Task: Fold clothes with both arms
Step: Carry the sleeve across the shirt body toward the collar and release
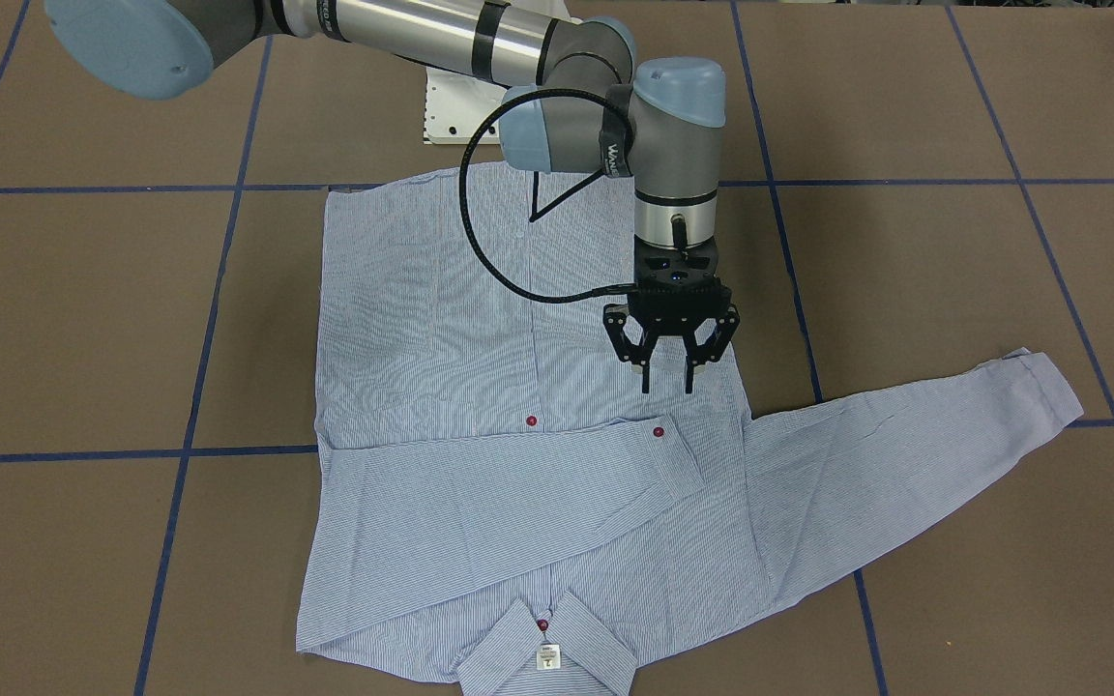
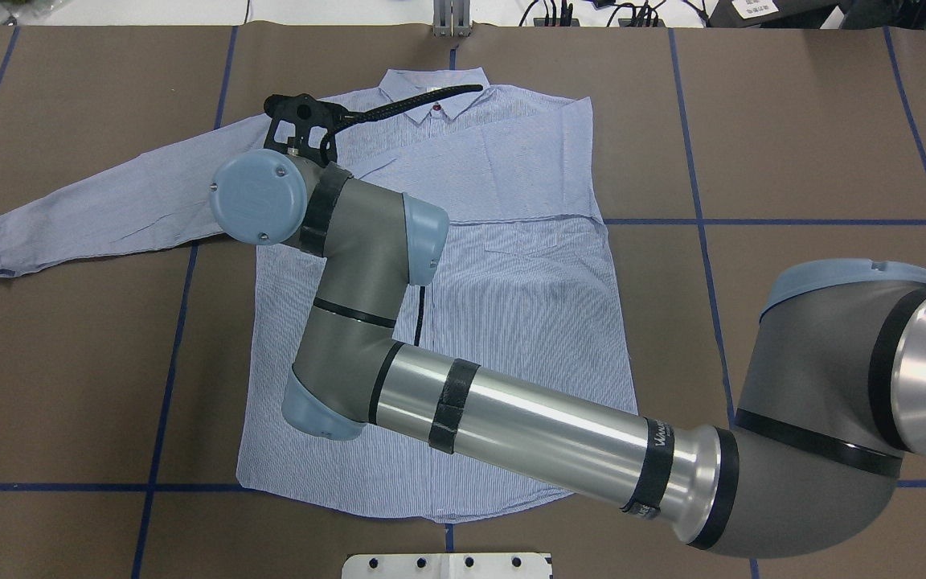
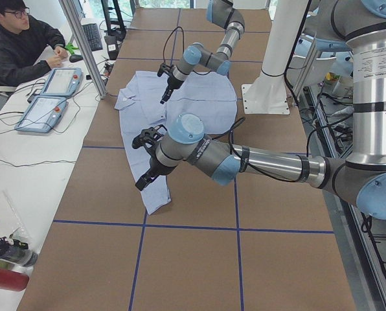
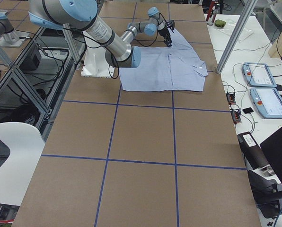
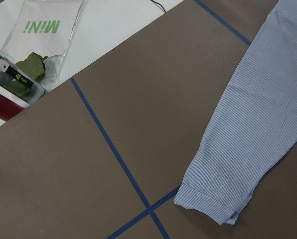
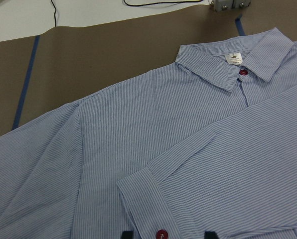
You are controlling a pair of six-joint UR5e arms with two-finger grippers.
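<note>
At the centre of the frame, on the brown worktop (image 1: 83, 319), we see the blue-and-white striped shirt (image 1: 441, 319) lying flat, one sleeve (image 1: 480, 503) folded across its chest, the other sleeve (image 1: 905, 454) outstretched and not yet folded, the right gripper (image 1: 668, 372) open and empty above the folded cuff (image 1: 659, 445); whether the left gripper (image 3: 144, 180) is open we cannot tell.

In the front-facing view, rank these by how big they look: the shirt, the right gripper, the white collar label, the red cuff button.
1. shirt
2. right gripper; it hangs above the cloth, nearer the camera, so it looks somewhat enlarged
3. collar label
4. cuff button
</note>
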